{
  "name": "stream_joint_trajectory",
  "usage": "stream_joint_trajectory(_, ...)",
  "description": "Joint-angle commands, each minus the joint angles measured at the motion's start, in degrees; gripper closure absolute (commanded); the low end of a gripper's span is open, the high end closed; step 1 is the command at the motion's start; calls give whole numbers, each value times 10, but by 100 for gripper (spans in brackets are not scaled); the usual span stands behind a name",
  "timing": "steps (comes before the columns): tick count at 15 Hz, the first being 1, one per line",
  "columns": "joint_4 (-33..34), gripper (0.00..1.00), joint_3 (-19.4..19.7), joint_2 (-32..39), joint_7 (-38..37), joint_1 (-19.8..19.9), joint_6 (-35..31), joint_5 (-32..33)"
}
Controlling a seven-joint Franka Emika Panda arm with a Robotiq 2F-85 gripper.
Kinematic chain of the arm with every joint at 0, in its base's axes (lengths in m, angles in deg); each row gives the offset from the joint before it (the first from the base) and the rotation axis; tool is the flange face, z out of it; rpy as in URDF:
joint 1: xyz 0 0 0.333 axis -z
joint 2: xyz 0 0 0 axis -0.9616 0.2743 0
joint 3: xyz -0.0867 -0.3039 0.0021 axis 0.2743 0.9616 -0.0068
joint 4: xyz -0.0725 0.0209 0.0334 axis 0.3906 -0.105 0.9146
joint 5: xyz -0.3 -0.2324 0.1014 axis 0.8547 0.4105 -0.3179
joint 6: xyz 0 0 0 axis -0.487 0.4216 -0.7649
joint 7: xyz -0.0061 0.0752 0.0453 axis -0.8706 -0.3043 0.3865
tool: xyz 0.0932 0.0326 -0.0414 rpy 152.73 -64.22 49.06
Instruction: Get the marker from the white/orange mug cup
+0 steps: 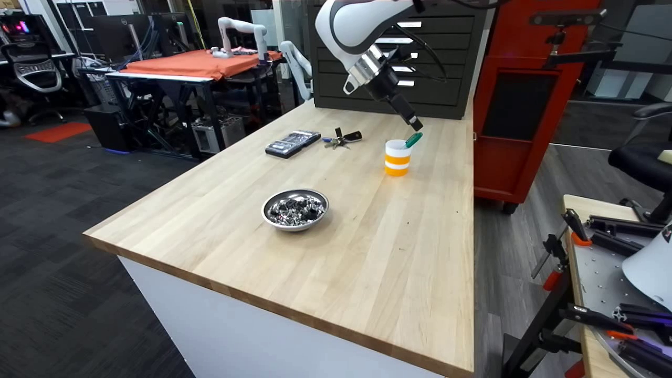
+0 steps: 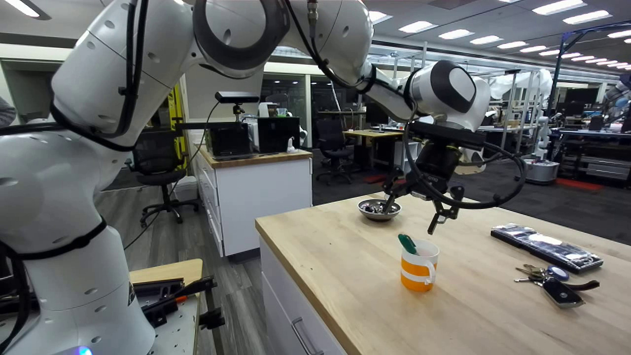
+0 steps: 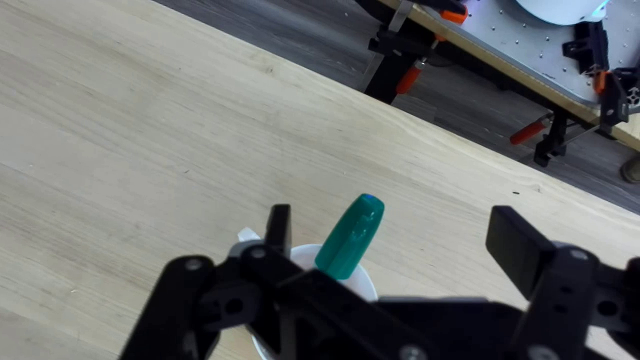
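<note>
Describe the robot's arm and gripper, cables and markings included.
The arm is white and rounded, with dark grey rings. Black cables run along it and black bands wrap it. The gripper is black with two jointed fingers, blocky pads and small pale lettering.

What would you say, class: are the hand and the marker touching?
Apart. An exterior view shows tabletop between the marker and the hand, which hangs open above.
</note>
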Motion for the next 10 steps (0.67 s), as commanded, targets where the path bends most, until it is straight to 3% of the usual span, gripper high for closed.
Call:
stream_joint_trajectory(1, -23, 0, -2, -12, -20, 1, -6, -2)
stream_joint_trajectory(10, -38, 0, -2, 1, -26, 8, -14, -4)
